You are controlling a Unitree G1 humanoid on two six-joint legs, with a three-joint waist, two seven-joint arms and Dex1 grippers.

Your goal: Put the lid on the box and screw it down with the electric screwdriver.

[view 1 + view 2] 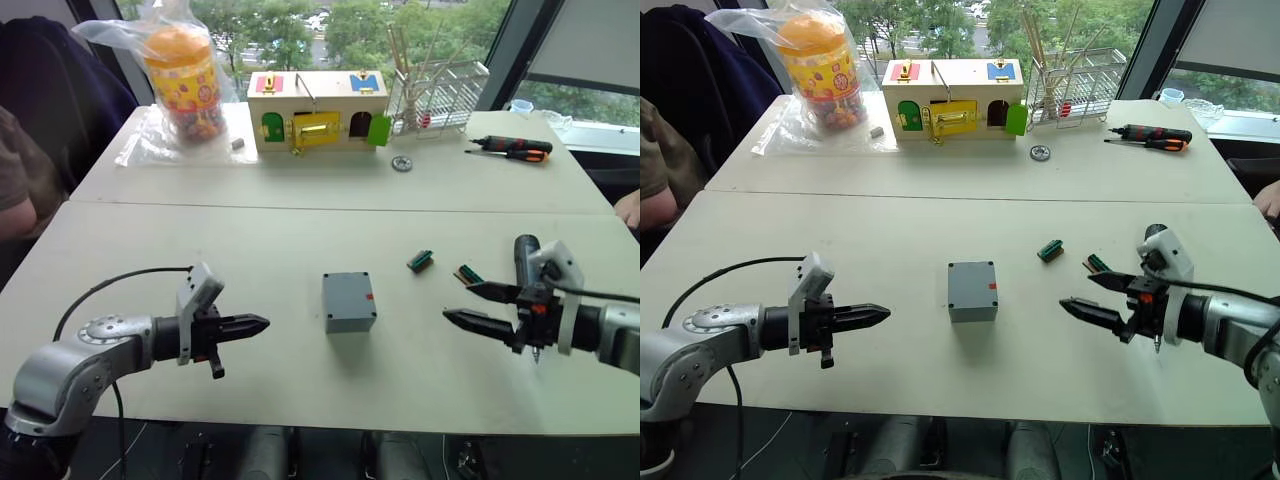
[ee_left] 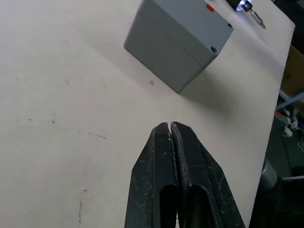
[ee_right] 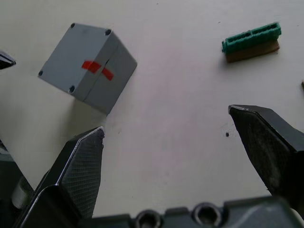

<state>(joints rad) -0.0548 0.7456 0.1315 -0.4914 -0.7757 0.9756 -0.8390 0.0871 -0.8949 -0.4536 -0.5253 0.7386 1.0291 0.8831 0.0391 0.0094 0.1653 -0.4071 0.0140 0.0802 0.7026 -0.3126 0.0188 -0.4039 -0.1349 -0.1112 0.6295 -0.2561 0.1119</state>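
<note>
Box: the box [image 1: 350, 320] sits on the near table [image 1: 150, 240], midway between its left and right edges and closer to its front edge than to the seam with the far table.
Lid: the lid [image 1: 347, 290] appears to be seated on the box already. The wrist views show a seam round the sides and a screw hole at each corner of the top face.
Left gripper: the left gripper [image 1: 262, 322] has its fingers pressed together on nothing. It points along the table at the box's left side, apart from it.
Right gripper: the right gripper [image 1: 458, 301] is spread wide with nothing between its fingers. It points at the box's right side, apart from it.
Electric screwdriver: the electric screwdriver [image 1: 526, 252] lies on the table beneath the right gripper, close to that wrist. Its long axis is flat along the table and its bit points toward the table's front edge.
Deciding relation: the box lies between the two grippers, about as far from each. The tool is on the right arm's side, so the driving probably falls to that arm. The bit must travel left, toward the table's middle, to stand over a corner hole.
Nearby: two small green connectors [image 1: 420, 261] lie between the box and the right gripper, toward the far side.
</note>
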